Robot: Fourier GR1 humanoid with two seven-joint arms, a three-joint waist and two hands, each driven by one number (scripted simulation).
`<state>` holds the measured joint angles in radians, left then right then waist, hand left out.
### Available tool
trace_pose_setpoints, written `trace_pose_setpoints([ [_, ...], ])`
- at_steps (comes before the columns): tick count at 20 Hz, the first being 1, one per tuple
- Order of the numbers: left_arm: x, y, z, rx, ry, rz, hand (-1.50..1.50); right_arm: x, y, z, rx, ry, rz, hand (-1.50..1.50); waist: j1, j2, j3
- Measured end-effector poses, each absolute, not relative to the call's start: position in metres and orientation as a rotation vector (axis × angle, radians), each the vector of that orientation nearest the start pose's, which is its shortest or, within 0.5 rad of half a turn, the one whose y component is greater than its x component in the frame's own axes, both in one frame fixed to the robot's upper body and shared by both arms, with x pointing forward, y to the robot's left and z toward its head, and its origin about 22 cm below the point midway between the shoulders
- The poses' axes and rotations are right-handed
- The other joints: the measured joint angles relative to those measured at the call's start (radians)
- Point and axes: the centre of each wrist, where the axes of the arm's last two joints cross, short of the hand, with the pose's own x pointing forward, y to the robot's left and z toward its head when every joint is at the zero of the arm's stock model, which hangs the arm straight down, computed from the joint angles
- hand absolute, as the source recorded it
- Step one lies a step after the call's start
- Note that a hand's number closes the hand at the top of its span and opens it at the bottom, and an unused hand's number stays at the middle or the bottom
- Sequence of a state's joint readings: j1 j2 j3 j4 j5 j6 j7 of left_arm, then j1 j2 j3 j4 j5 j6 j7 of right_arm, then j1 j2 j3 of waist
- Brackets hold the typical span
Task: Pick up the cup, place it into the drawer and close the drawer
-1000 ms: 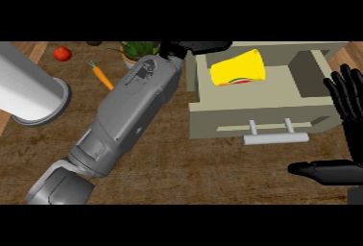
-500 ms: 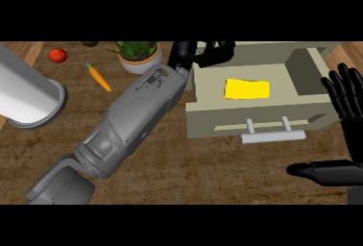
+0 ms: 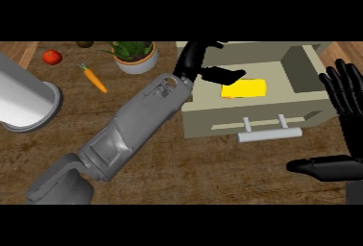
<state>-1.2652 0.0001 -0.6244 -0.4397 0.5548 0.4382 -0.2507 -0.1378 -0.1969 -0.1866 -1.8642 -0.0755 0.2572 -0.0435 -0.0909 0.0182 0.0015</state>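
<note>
left robot hand (image 3: 192,59) spread, cup (image 3: 245,89) in drawer (image 3: 212,114)

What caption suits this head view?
Yellow cup lies in the open drawer; left hand above its rim, right hand resting alongside.

Even med-bright light, pale sheen on cylinder (image 3: 21,98), drawer (image 3: 303,72) inside shaded

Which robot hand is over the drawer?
The left robot hand, above the drawer beside the yellow cup; the right robot hand rests open at the view's right edge.
</note>
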Motion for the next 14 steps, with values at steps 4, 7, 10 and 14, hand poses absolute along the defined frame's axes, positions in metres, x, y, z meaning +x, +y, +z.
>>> trace_pose_setpoints([
  [4,0.414,0.008,0.109,0.035,-1.828,-0.433,-1.50,0.255,-0.288,0.123,0.000,-2.038,0.276,-1.50,-0.002,0.001,0.000],
  [7,0.414,0.006,0.114,0.013,-1.875,-0.408,-1.50,0.258,-0.286,0.127,0.075,-2.043,0.262,-1.50,0.005,0.001,0.000],
  [10,0.411,0.003,0.116,-0.027,-1.918,-0.371,-1.50,0.253,-0.288,0.125,0.165,-2.037,0.265,1.50,0.008,-0.002,-0.001],
  [14,0.410,-0.001,0.127,-0.080,-1.954,-0.311,-1.50,0.243,-0.292,0.128,0.201,-2.028,0.330,1.50,0.028,-0.008,-0.001],
])
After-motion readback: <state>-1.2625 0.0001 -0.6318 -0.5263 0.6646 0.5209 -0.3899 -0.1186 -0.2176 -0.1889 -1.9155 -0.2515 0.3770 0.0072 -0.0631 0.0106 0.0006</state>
